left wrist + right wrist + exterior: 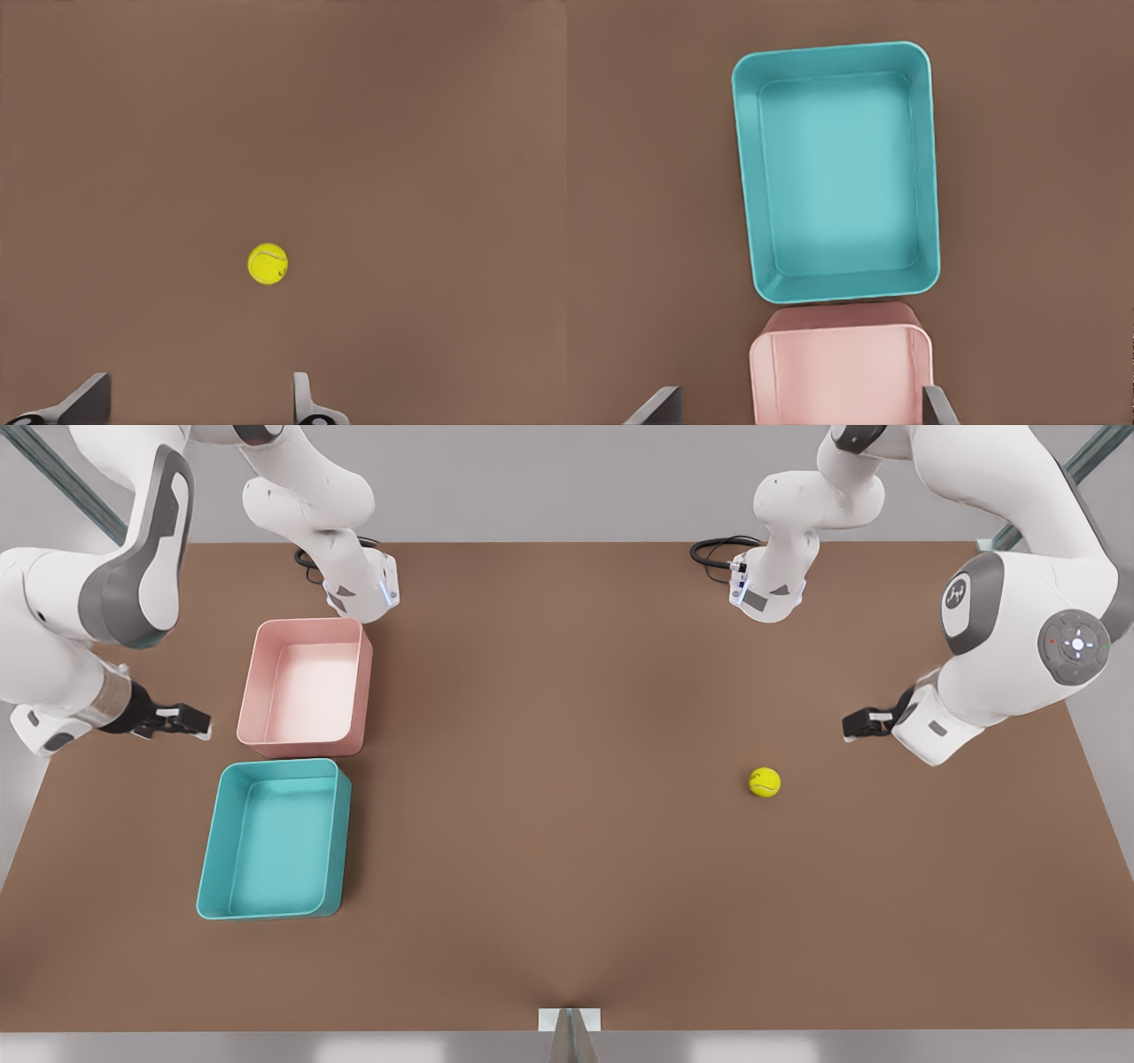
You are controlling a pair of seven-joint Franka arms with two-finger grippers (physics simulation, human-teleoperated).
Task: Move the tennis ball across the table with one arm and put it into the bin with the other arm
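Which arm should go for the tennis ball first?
The left arm. Its end effector is open and hangs close to the tennis ball, which lies on the table. The right end effector, also open, waits by the bins, far from the ball.

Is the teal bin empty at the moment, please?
Empty. The teal bin shows a bare floor in the right wrist view, and the tennis ball lies on the table, far from it.
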